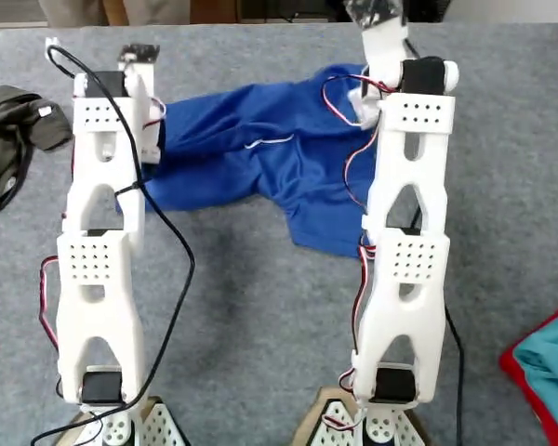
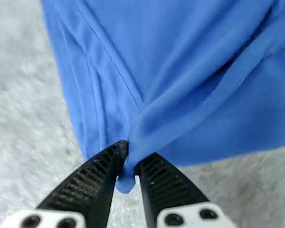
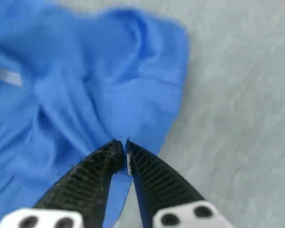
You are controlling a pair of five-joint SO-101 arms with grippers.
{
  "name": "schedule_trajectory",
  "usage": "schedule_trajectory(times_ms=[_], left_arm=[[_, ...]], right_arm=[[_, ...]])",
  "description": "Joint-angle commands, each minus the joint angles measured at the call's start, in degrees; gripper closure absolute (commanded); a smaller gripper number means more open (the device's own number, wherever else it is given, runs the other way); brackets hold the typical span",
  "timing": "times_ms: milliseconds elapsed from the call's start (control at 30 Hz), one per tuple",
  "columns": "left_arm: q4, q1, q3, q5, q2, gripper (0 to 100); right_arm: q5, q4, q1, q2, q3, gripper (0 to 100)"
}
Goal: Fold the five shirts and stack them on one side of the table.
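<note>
A blue shirt (image 1: 260, 153) lies crumpled across the far middle of the grey table, between the two white arms. My left gripper (image 2: 128, 151) is shut on a pinched fold at the blue shirt's (image 2: 180, 71) edge; in the high view it sits at the shirt's left side (image 1: 149, 149). My right gripper (image 3: 123, 151) is shut on a fold of the blue shirt (image 3: 85, 85) near its far right corner, close to the table's back edge (image 1: 377, 56). The cloth is drawn up into ridges toward both grips.
A dark olive shirt (image 1: 9, 139) lies bunched at the left edge. At the right front edge sit a teal garment (image 1: 553, 358) and a red one (image 1: 530, 395) beneath it. Grey carpet-like tabletop (image 1: 251, 307) lies bare in front of the blue shirt.
</note>
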Motion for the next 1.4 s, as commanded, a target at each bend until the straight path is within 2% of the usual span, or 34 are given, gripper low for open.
schedule_trajectory(times_ms=[0, 233, 400, 533, 667, 800, 1000, 1133, 1367], left_arm=[[0.70, -0.97, 3.43, -0.53, -1.01, 98], [0.70, -6.42, 4.22, -0.88, -1.19, 98], [0.70, -8.00, 4.31, -4.66, -0.66, 98], [0.70, -8.53, 4.40, -4.84, -0.75, 98], [0.62, -8.18, 4.66, -4.84, -0.66, 98], [0.62, -7.74, 4.75, -4.92, -0.57, 98], [0.62, -7.21, 4.84, -4.92, -0.57, 98], [0.62, -7.21, 4.84, -4.92, -0.57, 98], [0.62, -7.30, 4.84, -4.92, -0.57, 98]], right_arm=[[0.70, 4.84, 0.84, -7.60, -2.77, 99.2], [0.70, 4.75, 5.41, -7.69, -3.03, 99.2], [0.70, 4.84, 7.25, -7.78, -3.03, 99.2], [0.70, 4.84, 7.78, -9.19, -1.54, 99.2], [5.63, 4.84, 7.08, -13.58, 6.90, 99.2], [11.16, 4.84, 3.91, -21.23, 24.04, 99.2], [11.52, -0.09, -0.13, -28.97, 45.93, 99.2], [11.78, -4.13, -0.13, -29.67, 52.26, 99.2], [11.87, -4.04, 0.66, -29.58, 53.85, 99.2]])
